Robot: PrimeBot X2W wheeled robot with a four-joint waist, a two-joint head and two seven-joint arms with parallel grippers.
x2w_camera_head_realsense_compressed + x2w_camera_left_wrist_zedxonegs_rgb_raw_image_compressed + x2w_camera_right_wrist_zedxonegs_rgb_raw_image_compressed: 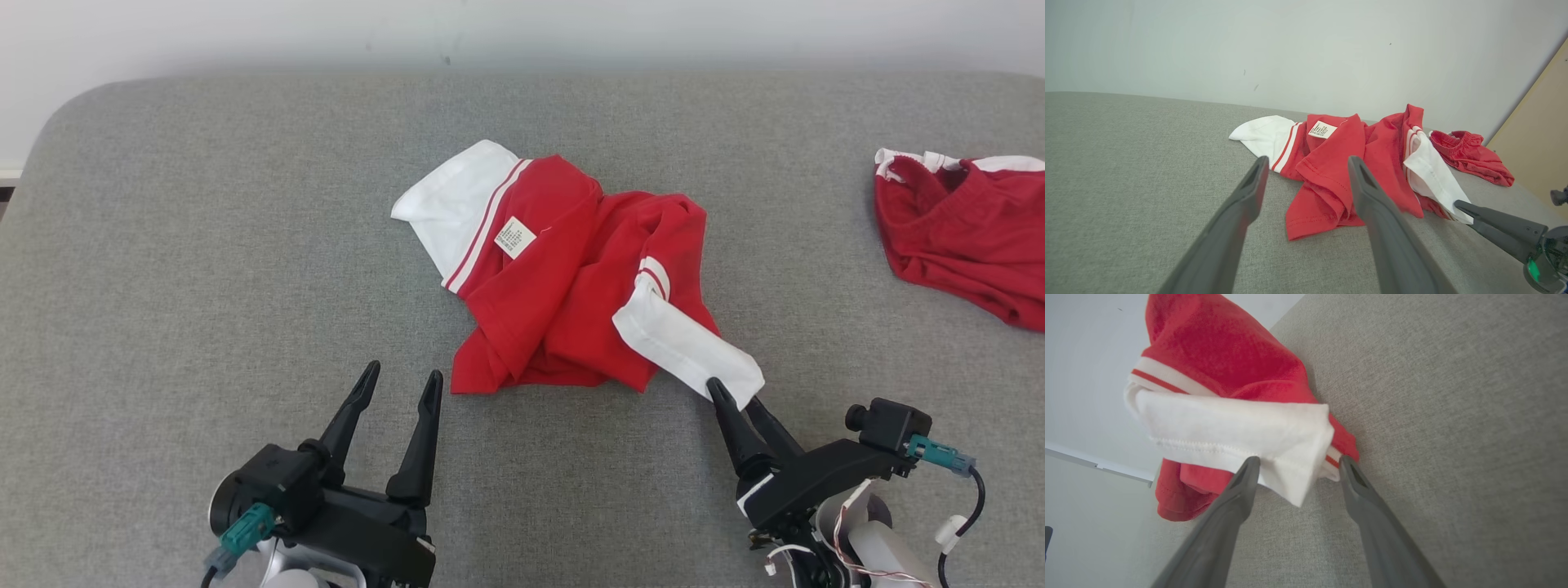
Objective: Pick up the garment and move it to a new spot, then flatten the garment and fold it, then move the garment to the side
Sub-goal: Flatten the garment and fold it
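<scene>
Garment (563,278) cuff (690,347) between parted right claw (731,392); left claw (404,371) agape, empty

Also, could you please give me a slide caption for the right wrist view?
Open right gripper straddling the white sleeve of the crumpled red garment on a grey surface.

The garment (571,278) is lying centrally on the padded surface (204,245), with another garment (963,237) lying well apart to its right. The left gripper (404,377) is sitting near-left of the central one, and the right gripper (731,392) near-right, seemingly touching its sleeve (686,347).
</scene>
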